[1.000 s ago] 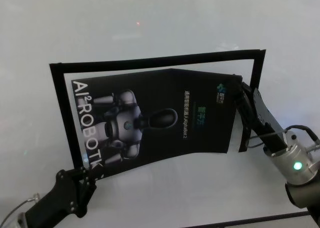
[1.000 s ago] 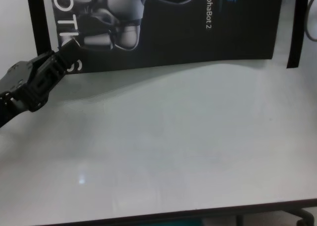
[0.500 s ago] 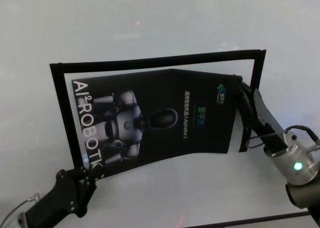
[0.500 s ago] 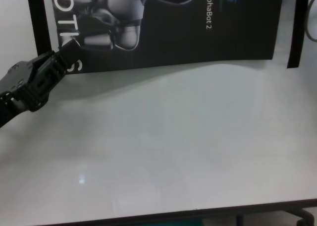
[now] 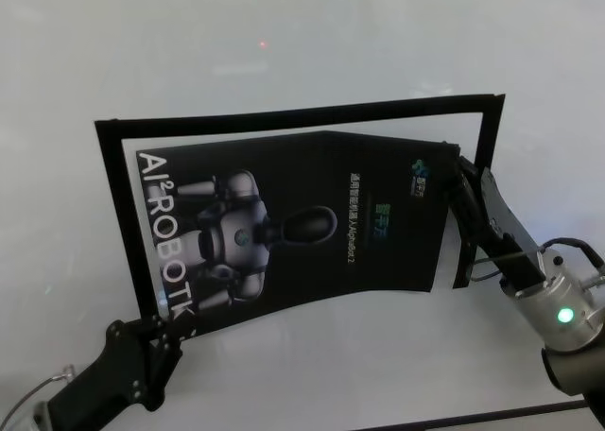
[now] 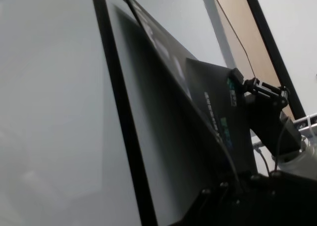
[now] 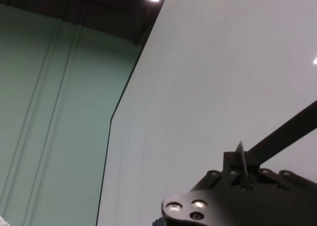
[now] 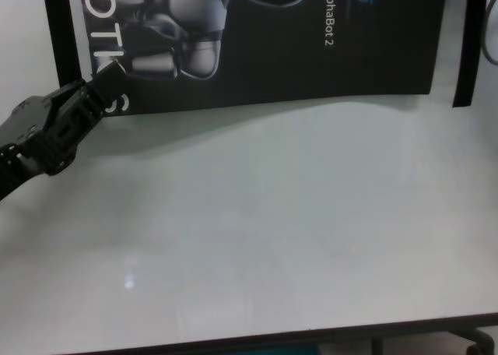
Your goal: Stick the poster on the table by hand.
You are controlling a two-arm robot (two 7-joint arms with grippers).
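Looking down from the head view, the poster sits mid-frame above the table, inside a three-sided outline of black tape that seems meant as its target. The left gripper, lower left, pinches the poster's near left corner; the right gripper, at right, is clamped on the far right corner. Holding opposite corners keeps the sheet stretched, I would say, yet a crease runs down the middle and the right half looks lifted, so it is not flat yet.

From the left wrist view, the poster rises as a tilted sheet off the table beside a tape strip, with the right gripper gripping its far corner at the right of the frame.

The right wrist view shows mostly table, plus a thin poster edge caught between that gripper's fingers, low in the frame.

In the chest view, the poster fills the top, its near edge throwing a shadow on the table, which suggests it hovers. The left gripper bites its corner at upper left.
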